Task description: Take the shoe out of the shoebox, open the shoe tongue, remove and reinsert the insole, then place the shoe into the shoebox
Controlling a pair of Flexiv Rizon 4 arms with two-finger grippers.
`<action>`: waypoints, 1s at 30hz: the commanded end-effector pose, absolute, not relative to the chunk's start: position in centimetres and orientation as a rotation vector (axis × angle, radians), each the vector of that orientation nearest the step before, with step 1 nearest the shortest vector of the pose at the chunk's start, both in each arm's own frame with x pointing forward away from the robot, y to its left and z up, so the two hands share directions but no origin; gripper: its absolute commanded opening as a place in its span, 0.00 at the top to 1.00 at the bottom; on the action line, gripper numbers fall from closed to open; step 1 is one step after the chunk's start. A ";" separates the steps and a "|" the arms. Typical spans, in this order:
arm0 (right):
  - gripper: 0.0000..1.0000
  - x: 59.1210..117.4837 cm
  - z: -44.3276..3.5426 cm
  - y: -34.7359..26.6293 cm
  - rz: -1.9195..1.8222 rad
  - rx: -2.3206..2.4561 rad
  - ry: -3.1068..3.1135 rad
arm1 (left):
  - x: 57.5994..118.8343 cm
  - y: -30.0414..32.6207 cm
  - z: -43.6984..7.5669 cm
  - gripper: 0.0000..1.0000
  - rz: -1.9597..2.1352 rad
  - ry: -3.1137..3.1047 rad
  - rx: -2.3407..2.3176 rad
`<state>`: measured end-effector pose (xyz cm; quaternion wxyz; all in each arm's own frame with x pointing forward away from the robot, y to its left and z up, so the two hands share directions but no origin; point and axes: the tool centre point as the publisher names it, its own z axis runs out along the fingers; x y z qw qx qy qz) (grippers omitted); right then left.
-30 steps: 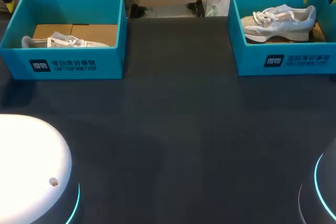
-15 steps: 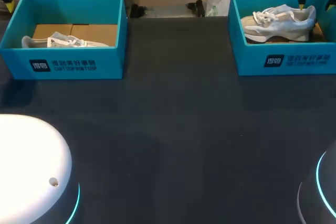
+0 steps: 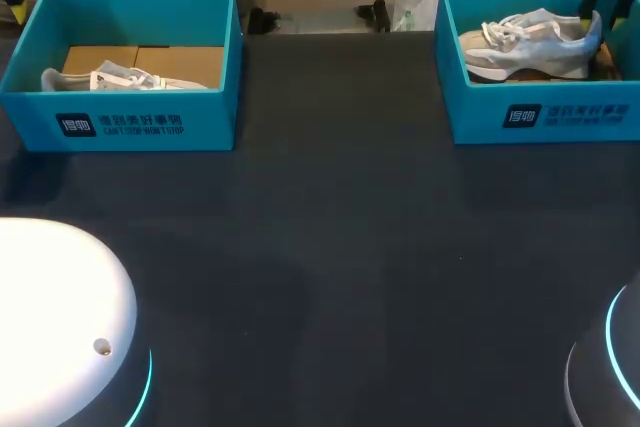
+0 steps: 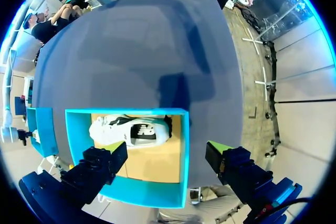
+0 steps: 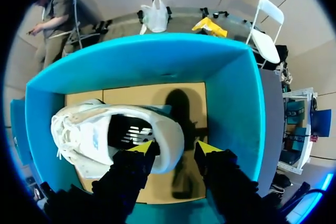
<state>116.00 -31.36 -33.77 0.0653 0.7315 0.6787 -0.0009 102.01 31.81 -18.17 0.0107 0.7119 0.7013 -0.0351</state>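
Observation:
A teal shoebox (image 3: 540,117) at the table's far right holds a white and pale-blue sneaker (image 3: 525,42) standing on its sole. My right gripper (image 3: 600,7) is down inside this box at the shoe's heel. In the right wrist view the right gripper (image 5: 174,149) stands open astride the heel of the sneaker (image 5: 100,135); one fingertip (image 5: 142,148) is against the shoe and a gap shows at the other. A second teal box (image 3: 130,122) at the far left holds another white sneaker (image 3: 120,77). My left gripper (image 4: 165,153) hangs wide open high above that box (image 4: 126,112) and its sneaker (image 4: 128,131).
The dark tabletop (image 3: 330,247) stretches between the two boxes. My arms' rounded white bases sit at the near left (image 3: 50,317) and near right (image 3: 615,367) corners. Cardboard lines the floors of both boxes.
My right gripper has come down into the right box to the sneaker's heel, and its fingers have drawn closer together. The left arm has not moved.

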 end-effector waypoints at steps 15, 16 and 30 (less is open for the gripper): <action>0.53 116.7 -36.7 -32.1 -0.119 2.215 2.069 | 101.9 31.8 -18.1 0.00 -0.105 2.189 2.223; 0.52 116.7 -36.8 -32.0 -0.116 2.215 2.073 | 101.9 31.8 -18.1 0.00 -0.105 2.189 2.223; 0.55 116.4 -39.0 -31.8 -0.147 2.206 2.158 | 101.9 31.8 -18.1 0.00 -0.105 2.189 2.223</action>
